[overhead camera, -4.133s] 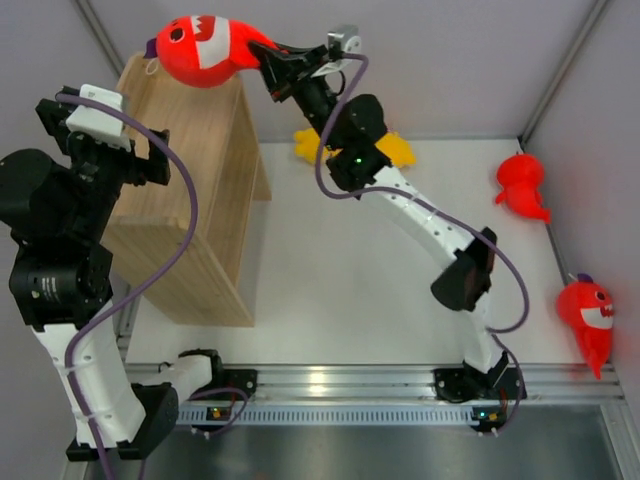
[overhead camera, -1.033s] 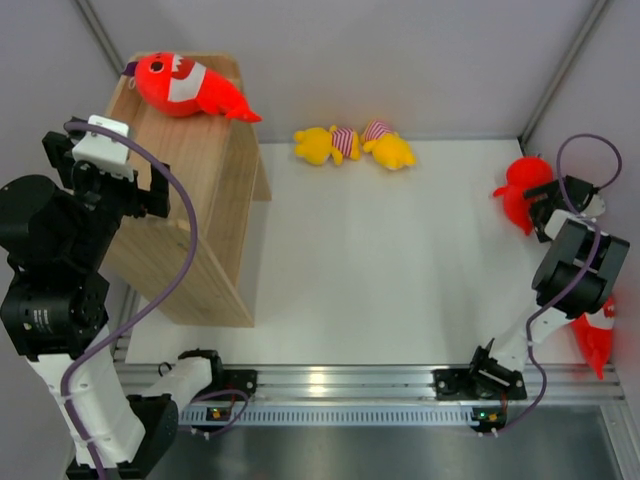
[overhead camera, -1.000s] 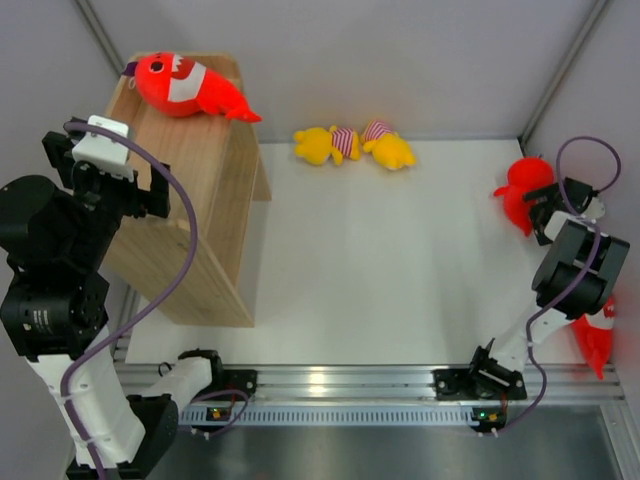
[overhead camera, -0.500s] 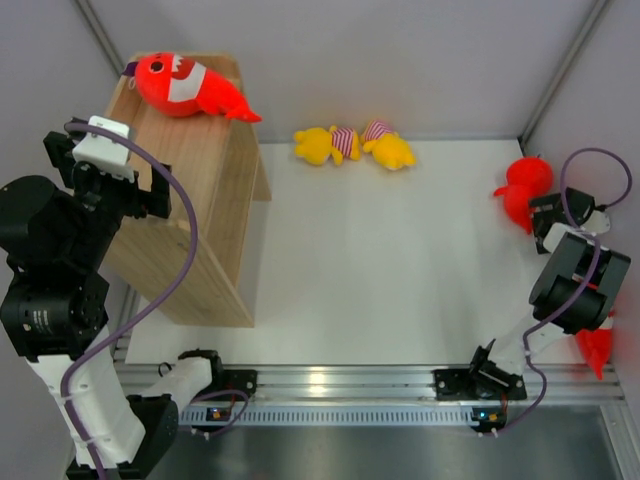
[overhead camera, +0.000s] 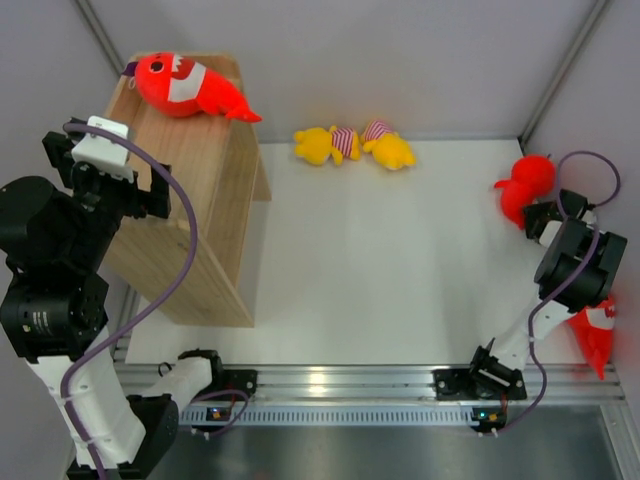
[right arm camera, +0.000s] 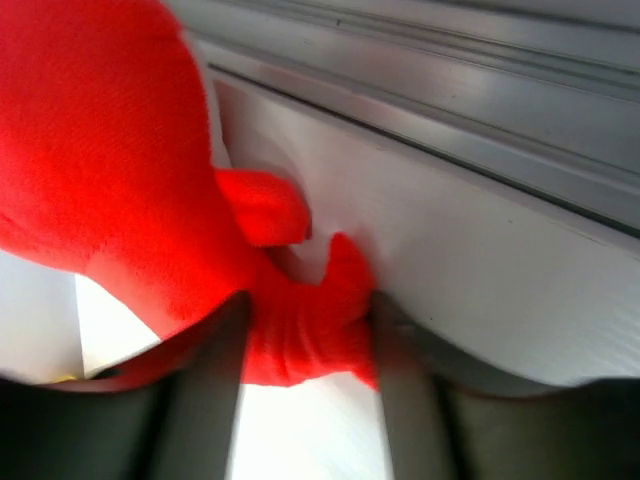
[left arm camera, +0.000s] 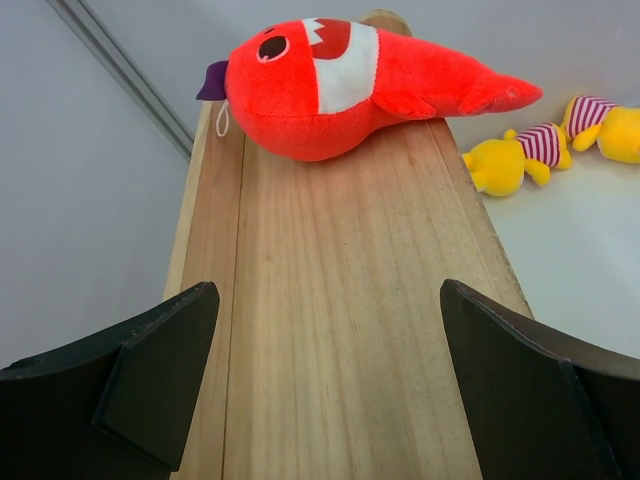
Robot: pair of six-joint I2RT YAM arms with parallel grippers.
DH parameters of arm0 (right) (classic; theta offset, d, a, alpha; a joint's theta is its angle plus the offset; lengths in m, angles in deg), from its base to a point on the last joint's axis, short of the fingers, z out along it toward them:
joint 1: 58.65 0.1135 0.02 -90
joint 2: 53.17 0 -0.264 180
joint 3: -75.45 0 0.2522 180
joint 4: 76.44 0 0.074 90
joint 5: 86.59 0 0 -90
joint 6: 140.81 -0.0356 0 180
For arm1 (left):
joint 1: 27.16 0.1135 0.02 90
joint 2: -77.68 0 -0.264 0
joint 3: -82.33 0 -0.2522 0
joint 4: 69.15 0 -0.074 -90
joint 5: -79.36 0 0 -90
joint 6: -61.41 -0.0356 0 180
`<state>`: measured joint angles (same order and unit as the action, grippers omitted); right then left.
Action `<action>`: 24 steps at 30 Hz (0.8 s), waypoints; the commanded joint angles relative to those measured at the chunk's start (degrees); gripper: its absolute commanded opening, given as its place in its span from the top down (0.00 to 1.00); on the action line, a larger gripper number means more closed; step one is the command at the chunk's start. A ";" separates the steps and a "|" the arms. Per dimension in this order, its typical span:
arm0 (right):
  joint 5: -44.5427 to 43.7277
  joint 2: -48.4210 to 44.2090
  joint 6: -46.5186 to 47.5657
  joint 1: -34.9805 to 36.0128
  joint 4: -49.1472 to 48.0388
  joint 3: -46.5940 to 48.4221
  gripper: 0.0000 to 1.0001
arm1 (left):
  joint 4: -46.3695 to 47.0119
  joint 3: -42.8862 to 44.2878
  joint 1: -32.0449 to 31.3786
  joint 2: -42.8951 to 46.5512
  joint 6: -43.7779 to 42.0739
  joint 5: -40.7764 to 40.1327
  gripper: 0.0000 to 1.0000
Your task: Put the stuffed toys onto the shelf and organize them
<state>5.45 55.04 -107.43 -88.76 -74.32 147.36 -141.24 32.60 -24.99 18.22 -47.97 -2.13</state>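
Note:
One red shark (overhead camera: 190, 85) lies on the top of the wooden shelf (overhead camera: 190, 210) at the far left; it also shows in the left wrist view (left arm camera: 350, 85). My left gripper (left arm camera: 330, 390) hangs open and empty above the shelf top (left arm camera: 350, 320). My right gripper (overhead camera: 540, 217) is at the far right wall, closing on the tail of a second red shark (overhead camera: 522, 185), seen between the fingers in the right wrist view (right arm camera: 300, 330). A third red shark (overhead camera: 597, 335) lies near the right edge, partly hidden by the right arm. Two yellow striped toys (overhead camera: 352, 144) lie at the back.
The grey side wall and its metal rail (right arm camera: 450, 110) stand right behind the second shark. The right arm (overhead camera: 570, 270) stands folded close to the right wall. The white table (overhead camera: 400, 260) stretches between shelf and right wall.
The right arm put the first shark on the shelf and swung to the right wall. Now its fingers are closing on the second shark's tail. The left arm has moved only slightly.

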 commanded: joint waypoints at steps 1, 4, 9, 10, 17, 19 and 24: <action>4.62 3.59 -0.77 -0.57 -2.93 1.35 0.58 | 0.14 1.44 0.29 0.14 0.57 -0.08 0.02; 5.86 2.28 -2.35 -0.48 -7.77 -1.54 0.99 | 0.05 1.79 0.46 0.14 0.66 0.10 0.02; 9.03 -4.11 0.45 -0.30 -10.86 -2.17 1.00 | 0.05 2.32 0.55 0.22 0.48 -0.16 0.02; 9.03 -5.71 3.42 -0.22 -11.04 -1.90 1.00 | 0.05 2.41 0.46 0.22 0.31 -0.25 0.02; 6.14 -20.65 23.02 4.61 -8.76 4.41 1.00 | 0.05 2.41 0.46 0.58 -0.93 -2.01 0.02; 4.12 -25.04 30.05 8.29 -8.14 5.56 1.00 | 0.05 2.32 0.55 0.49 -1.10 -1.92 0.02; 3.40 -31.37 39.81 16.47 -6.03 11.62 1.00 | 0.05 2.14 0.46 0.58 -1.19 -1.22 0.02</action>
<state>9.27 27.43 -77.86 -75.97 -79.76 154.24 -141.26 33.73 -24.82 18.33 -48.47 -3.03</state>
